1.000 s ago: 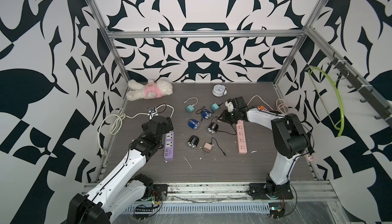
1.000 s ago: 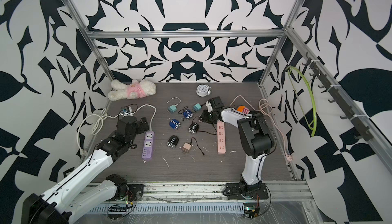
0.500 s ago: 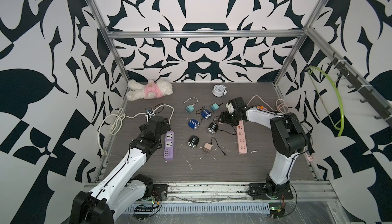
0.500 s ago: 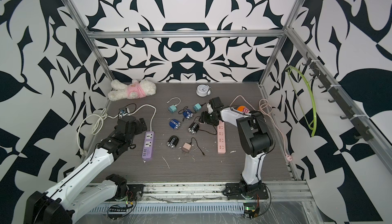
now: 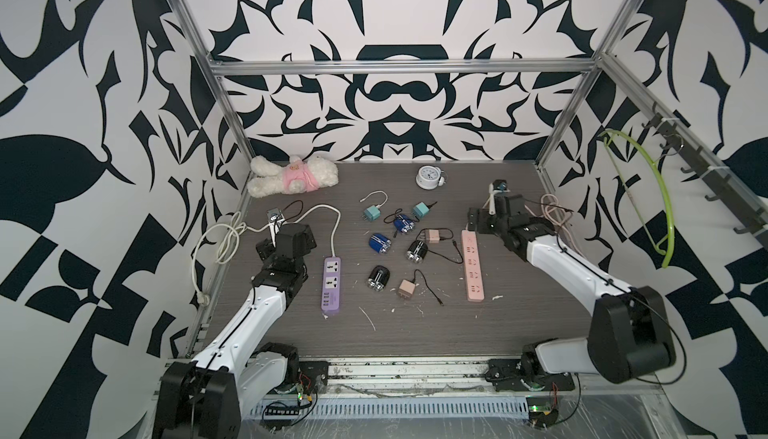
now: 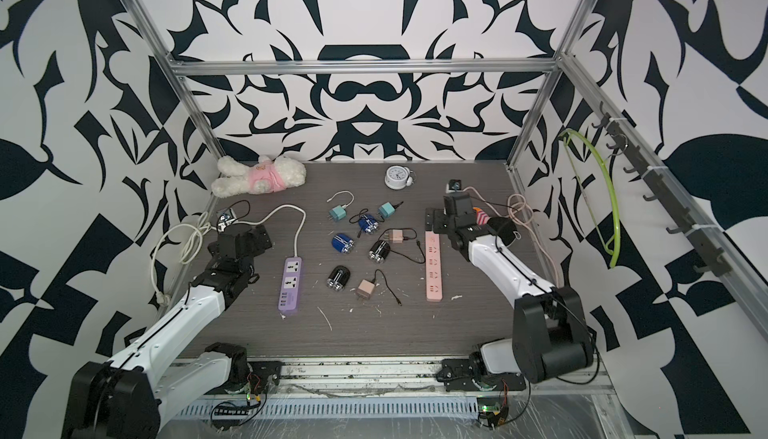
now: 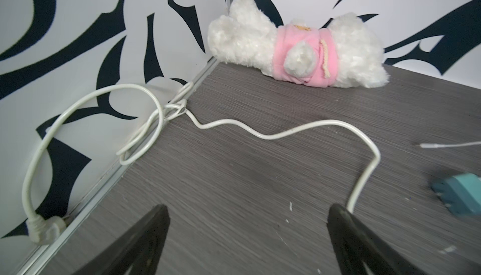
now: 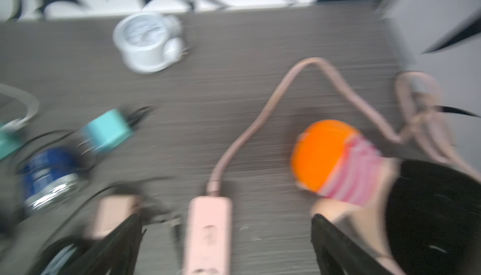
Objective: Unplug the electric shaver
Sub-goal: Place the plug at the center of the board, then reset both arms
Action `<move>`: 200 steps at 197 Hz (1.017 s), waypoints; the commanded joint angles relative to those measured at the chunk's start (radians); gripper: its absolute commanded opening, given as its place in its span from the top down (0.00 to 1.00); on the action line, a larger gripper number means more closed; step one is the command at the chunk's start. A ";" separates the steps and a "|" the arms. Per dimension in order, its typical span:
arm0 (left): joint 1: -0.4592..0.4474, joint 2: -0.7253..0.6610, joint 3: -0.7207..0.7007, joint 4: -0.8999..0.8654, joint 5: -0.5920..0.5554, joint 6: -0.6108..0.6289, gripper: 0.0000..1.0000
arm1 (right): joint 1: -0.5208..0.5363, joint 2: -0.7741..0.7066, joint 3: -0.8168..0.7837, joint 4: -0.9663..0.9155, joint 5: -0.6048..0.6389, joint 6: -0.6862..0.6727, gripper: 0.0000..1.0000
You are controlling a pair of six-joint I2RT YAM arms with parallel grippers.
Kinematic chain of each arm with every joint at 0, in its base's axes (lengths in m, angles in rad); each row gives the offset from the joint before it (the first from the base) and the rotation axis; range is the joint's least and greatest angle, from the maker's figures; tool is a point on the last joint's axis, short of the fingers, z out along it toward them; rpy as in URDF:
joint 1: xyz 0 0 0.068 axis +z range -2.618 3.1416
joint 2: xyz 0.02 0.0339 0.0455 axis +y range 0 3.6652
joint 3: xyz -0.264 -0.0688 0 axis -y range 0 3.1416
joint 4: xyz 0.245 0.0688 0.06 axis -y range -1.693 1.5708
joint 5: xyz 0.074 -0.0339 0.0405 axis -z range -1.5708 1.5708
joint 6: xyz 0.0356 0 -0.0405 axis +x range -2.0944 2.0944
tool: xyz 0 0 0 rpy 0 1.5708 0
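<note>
Electric shaver point(image 5: 417, 250), the black one trailing a thin lead, lies on its side on the grey table point(image 5: 415, 333) between the purple strip point(image 5: 330, 285) and the pink strip point(image 5: 473, 264). It is just beside a pink adapter point(image 5: 433, 236) and near the pink strip's far end. No plug shows in either strip in both top views, so the unplugging looks done. Whether the lead sits in the shaver is too small to tell.

Right arm point(image 5: 561, 262) reaches along the table's right side. Its right gripper point(image 8: 226, 219) is spread wide and empty above the cord end of the pink strip, the spot where a charger would plug in. That wrist view is blurred.

Left arm point(image 5: 266, 304) is at the left edge, well apart from the shaver. The left gripper point(image 7: 248, 208) is likewise splayed with nothing in it, over bare table beside the purple strip's white cord point(image 7: 286, 133). It appears to be moving left, out of the way of a 1-arm job.

The adapter rests loose on the table, prongs clear of any socket. A second black shaver point(image 5: 377, 279) and 2 blue shavers point(image 5: 379, 243) lie close by, so picking out the task's unit is a judgement from the lead.
</note>
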 commanded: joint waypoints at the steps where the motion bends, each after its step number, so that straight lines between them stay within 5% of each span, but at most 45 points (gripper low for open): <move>1: 0.074 0.075 -0.096 0.308 0.097 0.082 0.01 | -0.073 -0.008 -0.152 0.255 0.081 -0.052 0.00; 48: 0.192 0.305 -0.096 0.525 0.157 0.047 0.01 | -0.164 0.118 -0.231 0.482 -0.032 -0.085 0.00; 93: 0.252 0.324 -0.128 0.606 0.155 0.015 0.01 | -0.191 0.269 -0.128 0.438 -0.194 -0.113 0.00; 108: 0.288 0.390 -0.194 0.829 0.232 0.037 0.01 | -0.192 0.246 -0.160 0.476 -0.202 -0.116 0.00; 166: 0.275 0.494 -0.131 0.807 0.455 0.124 0.01 | -0.189 0.177 -0.297 0.658 -0.238 -0.129 0.00; 200: 0.255 0.491 -0.136 0.812 0.440 0.143 0.01 | -0.150 0.176 -0.412 0.868 -0.126 -0.130 0.00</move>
